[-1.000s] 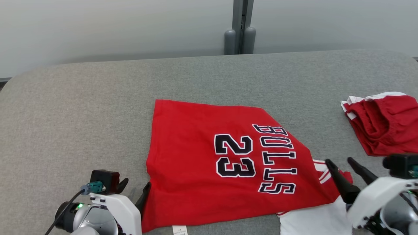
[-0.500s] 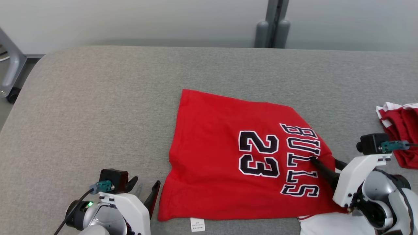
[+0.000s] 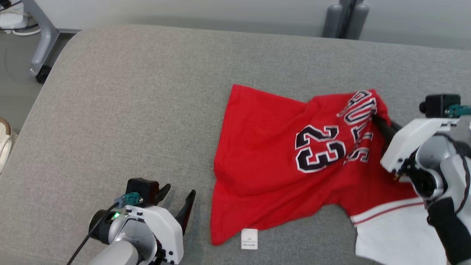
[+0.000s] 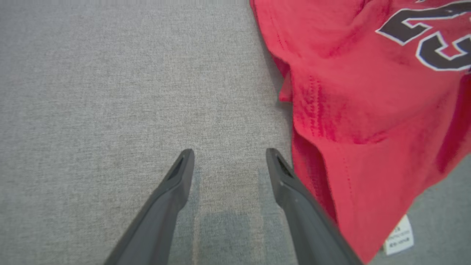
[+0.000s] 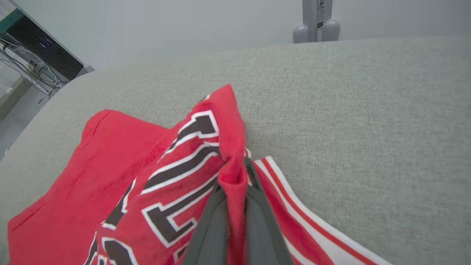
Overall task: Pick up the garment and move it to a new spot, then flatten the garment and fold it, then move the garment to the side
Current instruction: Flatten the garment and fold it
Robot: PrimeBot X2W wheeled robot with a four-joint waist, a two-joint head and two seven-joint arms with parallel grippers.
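Observation:
The garment (image 3: 279, 162) is a red jersey with black "BULLS 23" lettering and a white striped part, lying on the grey padded table (image 3: 128, 92). My right gripper (image 3: 377, 119) is shut on a fold of the garment (image 5: 228, 147) by the lettering, and that edge stands raised off the surface. Low at the left, my left gripper (image 3: 177, 198) is open just beside the garment's lower left corner. Seen from the left wrist, that gripper (image 4: 227, 156) hovers over bare table with the garment's hem (image 4: 331, 147) to its right.
A white label (image 3: 249, 238) sticks out from the garment's near hem. Beyond the table's far edge stands a grey post (image 3: 344, 18), with a wheeled frame leg (image 3: 42, 55) on the floor at the far left. A wide stretch of table lies left of the garment.
My right gripper closed on the garment's right edge and lifted it, bunching the lettering. The head camera swung left, so the red shorts at the right left the picture.

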